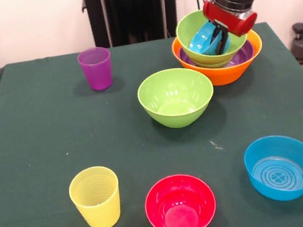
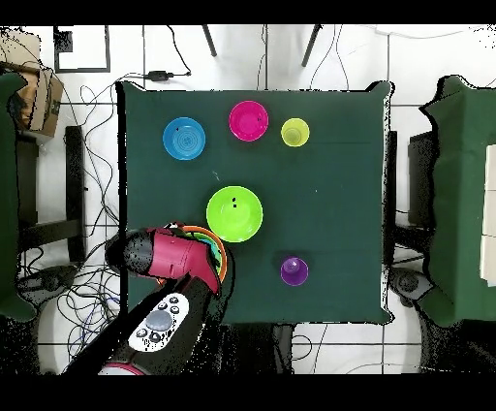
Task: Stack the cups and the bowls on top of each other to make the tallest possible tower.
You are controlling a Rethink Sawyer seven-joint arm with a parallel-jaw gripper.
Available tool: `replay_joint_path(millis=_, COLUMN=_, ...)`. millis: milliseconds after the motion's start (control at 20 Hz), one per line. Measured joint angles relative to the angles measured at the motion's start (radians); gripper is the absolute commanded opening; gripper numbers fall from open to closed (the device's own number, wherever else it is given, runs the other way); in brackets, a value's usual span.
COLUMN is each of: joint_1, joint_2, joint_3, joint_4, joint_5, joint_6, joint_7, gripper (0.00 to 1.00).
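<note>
Bowls loose along the table's near edge: pink-red bowl [image 1: 180, 205], blue bowl [image 1: 282, 167], plus yellow cup [image 1: 96, 197]. Mid-table, a green bowl [image 1: 176, 96]; farther, the purple cup [image 1: 96, 68]. At the far corner the tower [image 1: 219, 58] is partly built, gripper [image 1: 219, 38] clamped on a small blue bowl [image 1: 205, 39] inside it.

We find open counter [image 1: 40, 144] across the middle and left, while the lone green bowl [image 1: 176, 96] crowds just beside the tower [image 1: 219, 58], and the yellow cup [image 1: 96, 197], red bowl [image 1: 180, 205] and blue bowl [image 1: 282, 166] line the near edge.
</note>
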Motion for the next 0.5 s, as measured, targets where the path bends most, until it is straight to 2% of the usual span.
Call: replay_joint_path(millis=500, joint_1=-0.003, joint_2=-0.049, joint_3=-0.002, joint_4=0.002, joint_5=0.0, joint_6=0.0, joint_7=0.0, gripper=0.0)
